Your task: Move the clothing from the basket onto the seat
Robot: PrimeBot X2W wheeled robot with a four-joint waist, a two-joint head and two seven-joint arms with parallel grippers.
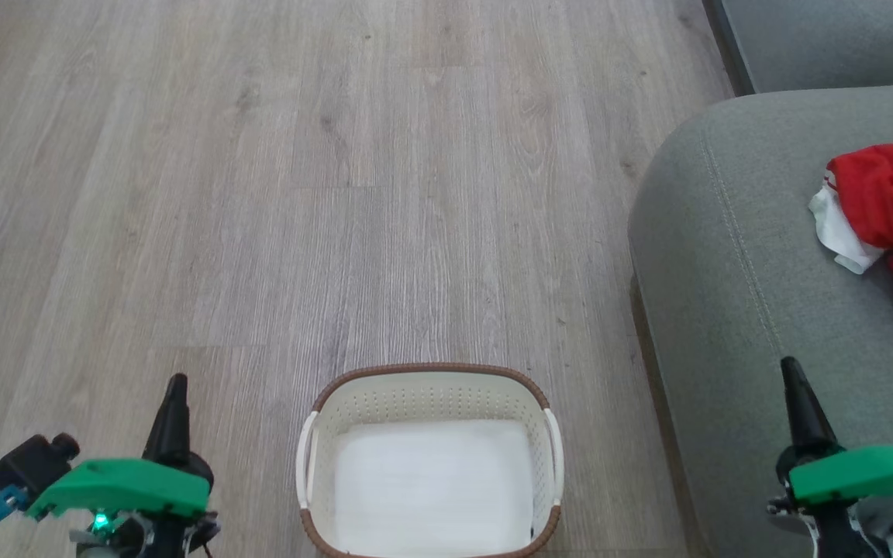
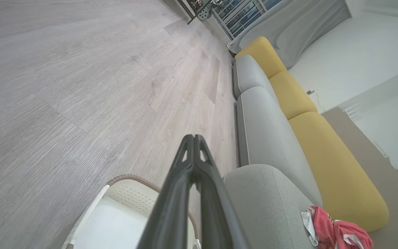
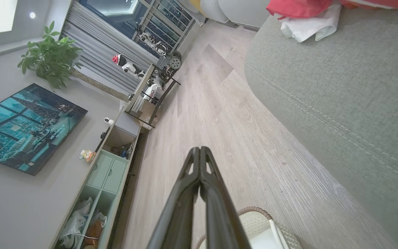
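The clothing (image 1: 888,209) lies in a crumpled red-and-white heap on the seat (image 1: 725,256), well apart from the basket (image 1: 431,370). The right edge of my head view cuts the heap off, so I cannot say how far it runs. It may be more than one garment; the folds are too tangled to tell. The basket stands on the wooden floor (image 1: 338,194) just beside the seat's rounded corner, and its near rim is clipped by the bottom of the view. A flat white liner sheet (image 1: 431,480) covers its bottom. In my left wrist view my own fingers hide part of the basket's rim.

My left gripper (image 1: 176,381) hangs over the floor to the left of the basket, fingers pressed together and holding nothing. My right gripper (image 1: 789,364) hovers over the seat's front part, also closed and empty, near the heap but not touching it. Bare floor stretches wide ahead of the basket and to its left.
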